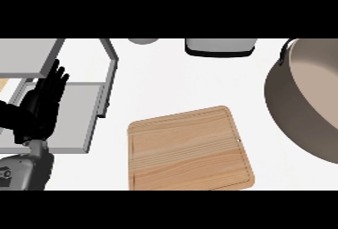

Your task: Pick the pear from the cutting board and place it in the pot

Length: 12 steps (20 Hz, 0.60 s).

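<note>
A wooden cutting board (pixel 190 150) lies on the white counter at the lower middle, and nothing shows on it. A large grey pot (pixel 298 103) with a beige inside fills the right edge, cut off by the frame. No pear is in view. My left hand (pixel 41 105) shows at the left edge, open with fingers straight and pointing up, resting over a grey tray. My right hand is out of view.
A grey tray or rack (pixel 79 89) with raised edges sits at the left under my left hand. At the back stand a white-and-black appliance (pixel 219 46) and a small grey round object (pixel 143 41).
</note>
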Available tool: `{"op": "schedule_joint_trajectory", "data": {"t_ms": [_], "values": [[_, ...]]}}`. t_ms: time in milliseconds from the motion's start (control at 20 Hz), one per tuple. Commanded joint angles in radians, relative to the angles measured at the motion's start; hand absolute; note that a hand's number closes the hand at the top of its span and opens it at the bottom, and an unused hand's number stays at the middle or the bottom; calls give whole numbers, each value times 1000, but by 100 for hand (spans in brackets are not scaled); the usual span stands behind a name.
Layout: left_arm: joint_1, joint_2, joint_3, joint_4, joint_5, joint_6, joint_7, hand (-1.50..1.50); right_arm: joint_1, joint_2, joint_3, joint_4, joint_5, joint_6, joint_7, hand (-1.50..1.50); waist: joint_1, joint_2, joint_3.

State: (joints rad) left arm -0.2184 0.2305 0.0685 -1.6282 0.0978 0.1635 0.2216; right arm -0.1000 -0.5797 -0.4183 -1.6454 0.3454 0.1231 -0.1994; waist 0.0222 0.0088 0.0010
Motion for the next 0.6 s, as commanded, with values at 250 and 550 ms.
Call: {"op": "schedule_joint_trajectory", "data": {"t_ms": [250, 550], "values": [[0, 6, 22, 4, 28, -33, 5, 0, -267, -35, 71, 580, 257, -244, -243, 150, 9, 0, 1], [-41, 6, 13, 15, 11, -23, 31, 0, -299, 5, 84, 709, 245, -201, -219, 150, 3, 2, 1]]}}
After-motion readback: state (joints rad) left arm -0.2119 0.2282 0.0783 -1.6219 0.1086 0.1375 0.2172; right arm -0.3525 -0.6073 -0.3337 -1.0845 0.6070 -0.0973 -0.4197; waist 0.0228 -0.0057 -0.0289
